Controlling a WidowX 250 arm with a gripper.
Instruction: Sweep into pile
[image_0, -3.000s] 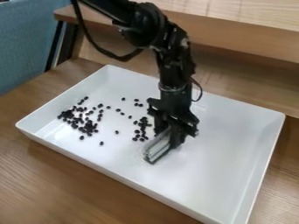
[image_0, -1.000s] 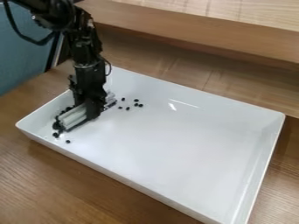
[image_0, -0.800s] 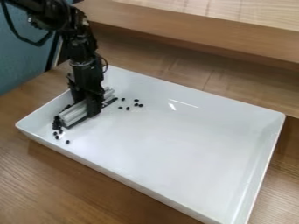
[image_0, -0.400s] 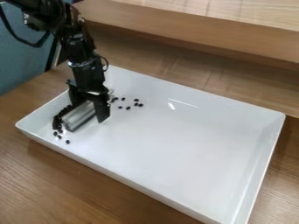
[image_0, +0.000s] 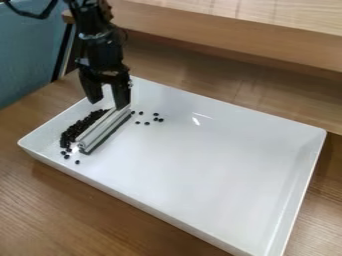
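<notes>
As the beans lie in the camera view: most of the small black beans (image_0: 79, 129) are in one long heap at the narrow end of the white tray (image_0: 133, 200).
Heap: it looks like a fat stripe next to the silver bar (image_0: 103, 131), not a round pile.
Loose beans (image_0: 147, 123): some sit apart past the far end of the bar, and a few more lie by its near end.
Job so far: the big part looks done, since the heap has far more beans than the loose bits.
Job left: the loose beans probably need a push into the heap, if every bean should be in it.
Bar: it lies at a slant on the floor of the tray, beside the heap, and nothing grips it.
Robot hand (image_0: 106, 102): let go, with its fingers wide apart, over the far end of the bar. I cannot tell if a tip touches the bar.
Tray: big, with low walls and a shiny spot (image_0: 203, 116) on it.
Table (image_0: 67, 215): brown wood with stripes, under the tray.
Room: a wooden ledge (image_0: 234, 35) runs behind the tray, and a blue cloth thing (image_0: 27, 60) stands in the back corner, next to a dark post (image_0: 63, 52).
</notes>
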